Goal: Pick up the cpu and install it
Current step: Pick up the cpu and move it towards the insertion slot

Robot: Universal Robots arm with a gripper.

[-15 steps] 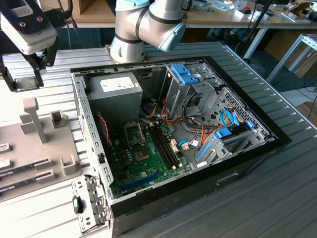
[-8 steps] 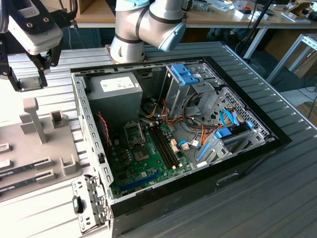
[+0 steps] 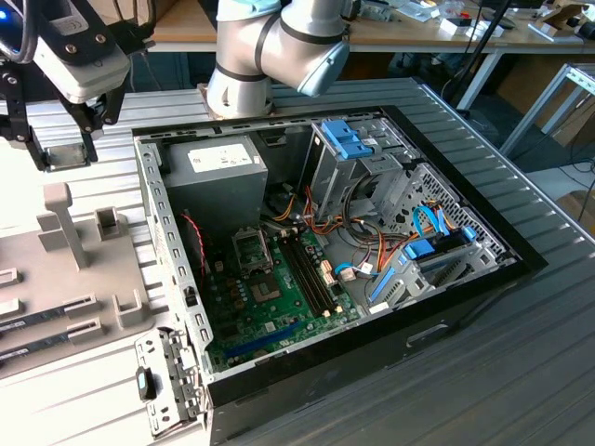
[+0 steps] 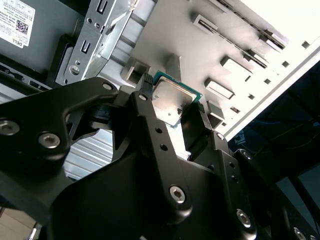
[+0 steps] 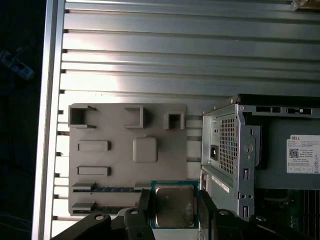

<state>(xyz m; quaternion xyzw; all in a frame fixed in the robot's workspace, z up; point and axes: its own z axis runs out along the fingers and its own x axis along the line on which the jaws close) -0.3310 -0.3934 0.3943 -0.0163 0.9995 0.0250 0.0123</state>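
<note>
The cpu point(image 5: 174, 206), a flat square chip with a silvery top and a green rim, sits clamped between my two black fingers point(image 5: 144, 202) in both wrist views. My gripper point(image 4: 172, 97) is shut on the cpu point(image 4: 170, 95) by two opposite edges. In the exterior view my gripper point(image 3: 65, 149) hangs at the far upper left, over the grey fixture plate point(image 3: 65, 269) and outside the open computer case point(image 3: 446, 307). The green motherboard point(image 3: 279, 307) lies inside the case, with its dark cpu socket point(image 3: 251, 251) to the exterior view's left of the memory slots.
The fixture plate point(image 5: 125, 130) carries raised holders and two long memory sticks point(image 5: 112, 189) in slots. The case's metal wall point(image 5: 227, 145) rises right beside it. A grey power supply point(image 3: 214, 167), blue drive brackets point(image 3: 349, 139) and loose cables crowd the case's far side.
</note>
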